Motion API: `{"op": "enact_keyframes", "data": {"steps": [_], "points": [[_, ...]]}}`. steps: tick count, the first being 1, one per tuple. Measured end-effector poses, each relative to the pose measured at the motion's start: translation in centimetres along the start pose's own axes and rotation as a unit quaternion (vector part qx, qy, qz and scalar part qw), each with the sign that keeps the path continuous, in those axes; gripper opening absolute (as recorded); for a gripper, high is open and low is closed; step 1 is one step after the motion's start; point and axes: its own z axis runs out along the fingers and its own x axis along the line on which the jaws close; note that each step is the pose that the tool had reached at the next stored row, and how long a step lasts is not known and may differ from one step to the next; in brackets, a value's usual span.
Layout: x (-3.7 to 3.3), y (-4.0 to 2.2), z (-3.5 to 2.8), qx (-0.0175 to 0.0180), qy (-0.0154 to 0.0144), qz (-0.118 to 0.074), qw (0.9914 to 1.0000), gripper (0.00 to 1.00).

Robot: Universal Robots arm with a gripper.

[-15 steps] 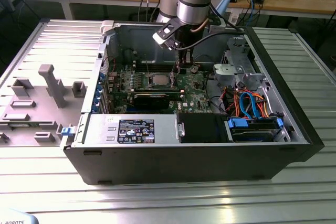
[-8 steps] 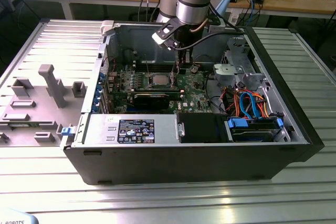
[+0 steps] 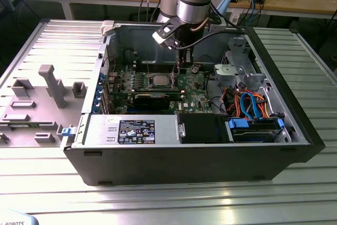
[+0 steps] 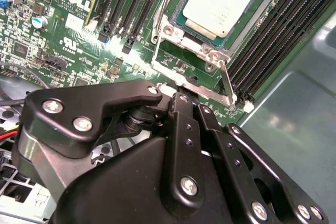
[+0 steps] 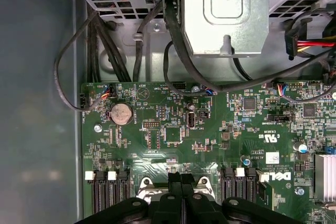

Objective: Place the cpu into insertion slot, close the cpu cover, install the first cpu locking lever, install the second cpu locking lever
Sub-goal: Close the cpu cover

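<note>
Evidently, chip (image 4: 218, 3) lies in socket, cover (image 4: 176, 34) still open; gripper (image 4: 190, 103) near chip, beside upright lever (image 4: 226, 80), which needs pressing down.

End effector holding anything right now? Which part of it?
Cannot tell. The end effector is low at the silver edge of the cpu socket, beside a locking lever; its own body hides any grip. The cpu lies in the socket, unheld.
</note>
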Motion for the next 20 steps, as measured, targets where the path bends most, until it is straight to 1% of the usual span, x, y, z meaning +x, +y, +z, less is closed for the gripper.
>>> {"op": "enact_keyframes", "data": {"steps": [5, 8, 9, 11, 14, 19, 20], "points": [[-0.01, 0.00, -0.68, 0.0000, 0.0000, 0.000, 1.00000, 0.11], [0.00, 0.00, -0.68, 0.0000, 0.0000, 0.000, 1.00000, 0.11], [-0.01, -0.08, -0.68, 0.0000, 0.0000, 0.000, 1.00000, 0.11], [-0.01, -0.50, -0.68, 0.0001, 0.0000, 0.000, 1.00000, 0.11], [-0.02, -0.85, -0.67, 0.0000, -0.0001, 0.000, 1.00000, 0.11], [-0.02, -0.99, -0.67, 0.0000, 0.0000, 0.000, 1.00000, 0.11], [-0.02, -1.17, -0.67, -0.0001, -0.0003, -0.031, 0.99951, 0.11]]}}
